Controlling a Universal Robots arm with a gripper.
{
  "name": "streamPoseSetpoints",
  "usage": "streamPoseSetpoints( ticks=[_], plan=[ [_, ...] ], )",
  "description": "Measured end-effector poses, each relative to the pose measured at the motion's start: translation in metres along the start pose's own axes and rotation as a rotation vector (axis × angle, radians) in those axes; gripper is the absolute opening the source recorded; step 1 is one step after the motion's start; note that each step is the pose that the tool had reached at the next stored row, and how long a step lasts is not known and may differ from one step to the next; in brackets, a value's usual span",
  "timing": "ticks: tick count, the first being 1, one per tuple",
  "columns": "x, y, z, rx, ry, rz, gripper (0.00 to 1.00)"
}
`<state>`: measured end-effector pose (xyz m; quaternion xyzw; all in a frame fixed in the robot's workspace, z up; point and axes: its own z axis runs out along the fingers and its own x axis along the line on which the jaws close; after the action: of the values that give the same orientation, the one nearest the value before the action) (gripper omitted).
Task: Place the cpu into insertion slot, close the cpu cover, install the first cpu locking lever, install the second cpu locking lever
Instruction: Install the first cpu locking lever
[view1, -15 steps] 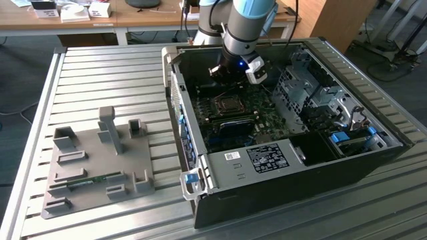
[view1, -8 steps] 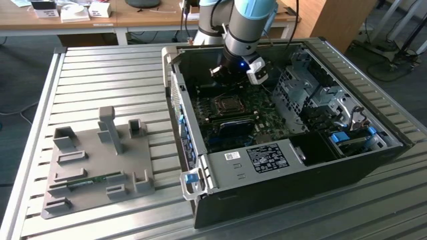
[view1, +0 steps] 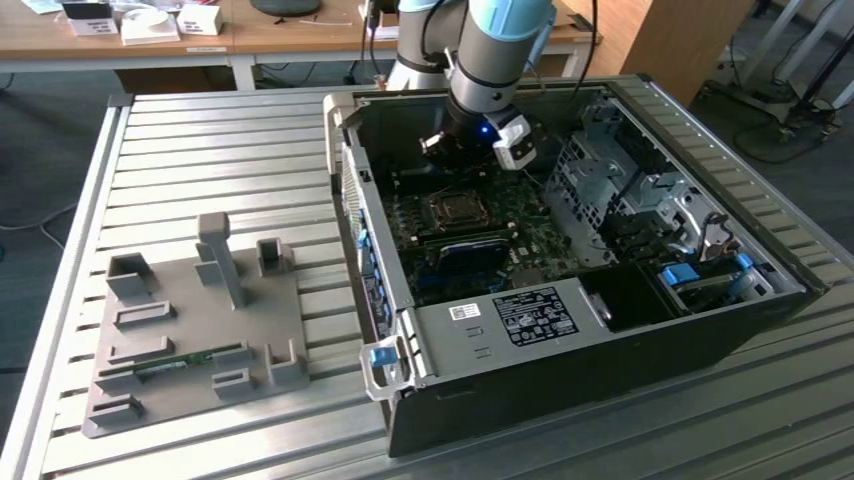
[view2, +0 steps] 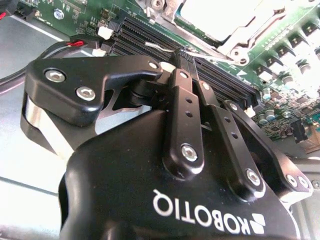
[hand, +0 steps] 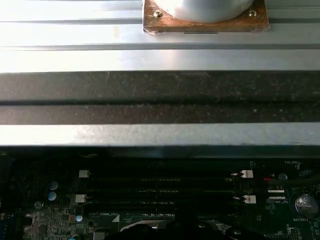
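Cpu (view2: 207, 12), a small flat silvery square chip, looks seated in the dark square metal-rimmed insertion slot (view1: 454, 208), mid-frame in the exterior view, with the silvery frame cpu cover (view2: 227, 42) around it. Black two-finger tool (view2: 184, 52) is pressed together, pinching nothing I can make out, tips just beside the long black memory slots (view2: 137, 31). Risk: a sideways slip would scrape the green motherboard (view1: 534, 240). Black open computer case (view1: 601, 350) holds that board. Grey moulded tray (view1: 200, 320), lower left, holds a green memory stick (view1: 174, 367).

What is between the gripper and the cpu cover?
In the second wrist view, long black memory slots run between the gripper and the silvery cpu cover.
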<state>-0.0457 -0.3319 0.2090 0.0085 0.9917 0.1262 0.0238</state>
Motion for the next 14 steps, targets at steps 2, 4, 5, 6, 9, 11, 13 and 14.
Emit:
streamPoseSetpoints(
  ticks=[2,4,5,6,9,11,13,14],
  plan=[
    [0.0001,-0.0004,0.0017,-0.0001,0.0,0.0,0.11],
    [0.0001,-0.0008,0.0032,0.0001,0.0,0.0,0.11],
    [0.0002,-0.001,0.004,0.0002,0.0,0.0,0.11],
    [0.0002,-0.0012,0.0047,0.0005,0.0,0.0,0.11],
    [-0.0002,-0.0015,0.0057,0.001,0.0002,0.0,0.11],
    [-0.0012,-0.0013,0.006,0.0009,0.0001,0.0,0.11],
    [-0.0025,-0.001,0.0063,0.0008,0.0,0.0,0.11],
    [-0.0031,-0.0009,0.0064,0.0008,0.0,0.0,0.11]
  ],
)
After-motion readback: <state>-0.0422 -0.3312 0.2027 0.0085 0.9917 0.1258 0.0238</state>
